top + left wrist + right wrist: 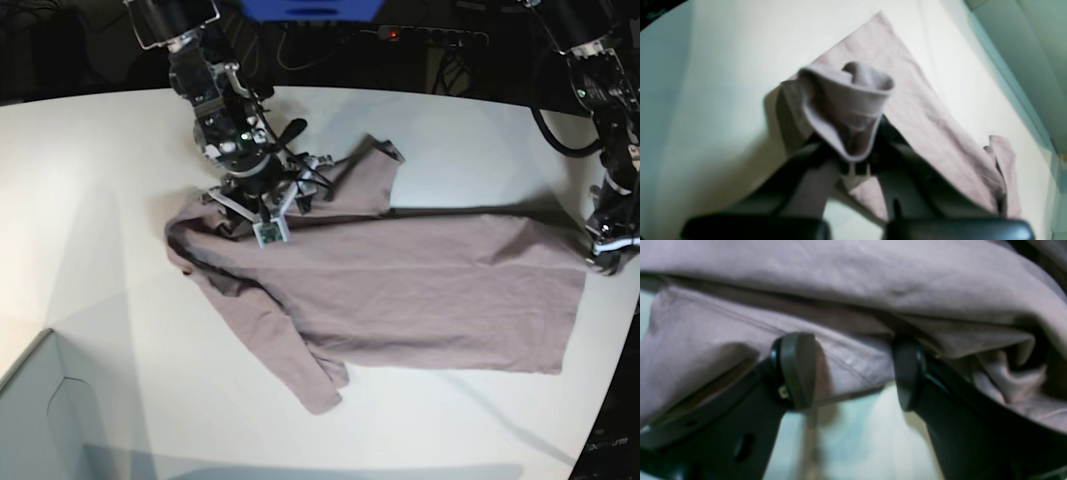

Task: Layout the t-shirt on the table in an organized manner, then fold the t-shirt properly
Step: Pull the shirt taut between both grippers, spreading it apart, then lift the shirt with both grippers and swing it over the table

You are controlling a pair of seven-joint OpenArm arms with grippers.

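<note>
The mauve t-shirt (420, 280) lies mostly spread on the white table (100, 180), with its collar end to the left and its hem to the right. My left gripper (603, 248) is at the hem's far right corner. In the left wrist view the left gripper (857, 156) is shut on a bunched fold of the t-shirt (907, 100). My right gripper (262, 212) rests over the shoulder area by the collar. In the right wrist view the right gripper (853, 373) stands open, its fingertips (796, 370) against the t-shirt (846, 290) with a seamed edge between the jaws.
A pale grey box corner (40, 420) stands at the front left of the table. The table's curved edge (605, 400) runs down the right side near the hem. Cables and a power strip (430, 35) lie behind the table.
</note>
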